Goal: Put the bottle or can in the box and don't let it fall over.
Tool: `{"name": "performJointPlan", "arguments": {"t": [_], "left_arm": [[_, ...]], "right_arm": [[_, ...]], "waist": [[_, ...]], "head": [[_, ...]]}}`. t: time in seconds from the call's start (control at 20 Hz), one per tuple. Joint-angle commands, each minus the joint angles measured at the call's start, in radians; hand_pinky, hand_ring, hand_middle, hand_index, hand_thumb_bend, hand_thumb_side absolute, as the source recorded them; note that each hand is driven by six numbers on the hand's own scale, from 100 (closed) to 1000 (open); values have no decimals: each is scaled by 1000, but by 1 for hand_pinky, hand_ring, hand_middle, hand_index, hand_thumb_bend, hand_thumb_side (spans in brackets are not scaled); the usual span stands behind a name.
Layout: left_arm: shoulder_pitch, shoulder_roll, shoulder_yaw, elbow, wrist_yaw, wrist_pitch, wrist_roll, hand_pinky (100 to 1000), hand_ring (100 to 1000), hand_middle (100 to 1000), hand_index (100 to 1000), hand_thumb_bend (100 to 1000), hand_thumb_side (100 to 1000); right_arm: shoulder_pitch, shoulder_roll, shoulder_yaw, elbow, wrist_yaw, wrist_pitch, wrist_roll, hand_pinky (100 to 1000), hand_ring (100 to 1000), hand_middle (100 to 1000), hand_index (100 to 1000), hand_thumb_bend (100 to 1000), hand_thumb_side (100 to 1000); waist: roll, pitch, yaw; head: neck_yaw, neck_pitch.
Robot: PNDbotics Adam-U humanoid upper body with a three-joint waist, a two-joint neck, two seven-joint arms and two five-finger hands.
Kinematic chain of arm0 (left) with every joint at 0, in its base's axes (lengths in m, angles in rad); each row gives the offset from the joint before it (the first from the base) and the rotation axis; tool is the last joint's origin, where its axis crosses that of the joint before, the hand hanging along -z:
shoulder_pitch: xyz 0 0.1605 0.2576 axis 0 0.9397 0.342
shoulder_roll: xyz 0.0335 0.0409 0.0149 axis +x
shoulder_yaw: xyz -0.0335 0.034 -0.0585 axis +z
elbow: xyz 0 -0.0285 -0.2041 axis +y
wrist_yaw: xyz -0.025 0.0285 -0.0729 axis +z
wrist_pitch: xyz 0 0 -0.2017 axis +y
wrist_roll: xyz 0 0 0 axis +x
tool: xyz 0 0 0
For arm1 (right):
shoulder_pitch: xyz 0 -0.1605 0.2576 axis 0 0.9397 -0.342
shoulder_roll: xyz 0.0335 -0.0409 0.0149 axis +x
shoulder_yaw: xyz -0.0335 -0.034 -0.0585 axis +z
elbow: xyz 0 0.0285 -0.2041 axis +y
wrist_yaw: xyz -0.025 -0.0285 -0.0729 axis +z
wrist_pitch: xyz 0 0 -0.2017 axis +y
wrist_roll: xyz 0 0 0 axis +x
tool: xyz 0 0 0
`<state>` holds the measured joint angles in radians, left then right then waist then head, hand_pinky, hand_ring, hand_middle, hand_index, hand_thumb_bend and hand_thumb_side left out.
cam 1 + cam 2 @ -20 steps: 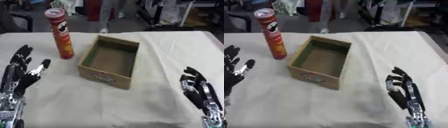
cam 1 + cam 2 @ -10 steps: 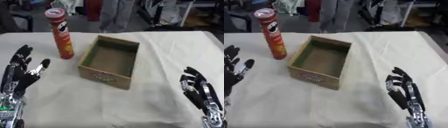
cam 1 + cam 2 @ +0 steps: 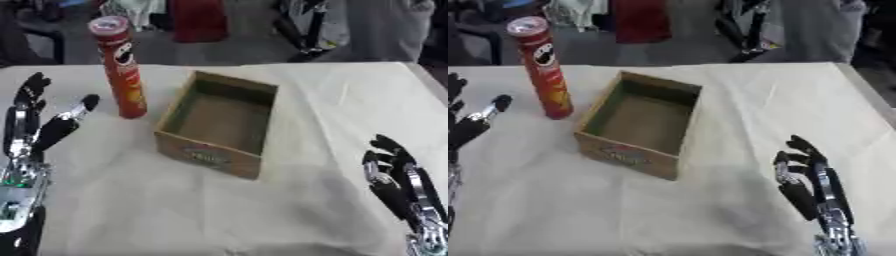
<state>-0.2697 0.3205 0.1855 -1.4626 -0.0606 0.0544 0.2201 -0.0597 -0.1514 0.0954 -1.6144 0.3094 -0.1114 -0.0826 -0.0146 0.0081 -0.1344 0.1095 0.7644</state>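
Red crisp can [image 3: 121, 72] stands upright on cloth-covered table [image 3: 332, 105], just left of empty cardboard box [image 3: 219, 125]. Left hand [image 3: 35, 130] spread, near can, not touching. Right hand [image 3: 811, 187] idle, fingers relaxed. Step: reach. Next: grasp can upright, lift into box.

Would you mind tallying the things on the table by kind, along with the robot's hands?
Red tall can, standing upright left of the box: 1
Open cardboard box, nothing in it: 1
Robot hands, both open and holding nothing: 2 (left hand, right hand)
Total: 4
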Motion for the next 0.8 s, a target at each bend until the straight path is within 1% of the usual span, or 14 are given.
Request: {"name": "performJointPlan", "arguments": {"t": [0.05, 0.25, 0.45, 0.6, 0.8], "left_arm": [[-69, 63, -12, 105, 22, -11, 3, 1000, 991, 839, 939, 814, 321], [-160, 97, -34, 252, 70, -58, -19, 1000, 992, 840, 940, 819, 337], [-245, 122, -65, 371, 84, -99, -60, 1000, 994, 841, 942, 819, 344], [-310, 137, -87, 466, 82, -112, -84, 1000, 993, 841, 940, 820, 350], [-383, 149, -101, 575, 70, -124, -83, 1000, 993, 841, 941, 814, 354]], "right_arm": [[-6, -15, 4, -17, -3, -3, 5, 700, 778, 829, 918, 100, 593], [-6, -15, 9, -17, -5, -5, 10, 700, 778, 829, 918, 100, 594], [-7, -15, 15, -17, -7, -6, 15, 700, 778, 829, 918, 100, 596], [-8, -14, 20, -17, -9, -7, 20, 700, 778, 830, 918, 100, 598], [-12, -10, 26, -17, -12, -9, 26, 700, 778, 830, 918, 100, 598]], "waist": [[0, -9, -5], [0, -8, -14], [-1, -6, -24], [-2, -4, -33], [-6, 0, -46]], "head": [[7, 6], [14, 6], [20, 6], [24, 6], [26, 6]]}}
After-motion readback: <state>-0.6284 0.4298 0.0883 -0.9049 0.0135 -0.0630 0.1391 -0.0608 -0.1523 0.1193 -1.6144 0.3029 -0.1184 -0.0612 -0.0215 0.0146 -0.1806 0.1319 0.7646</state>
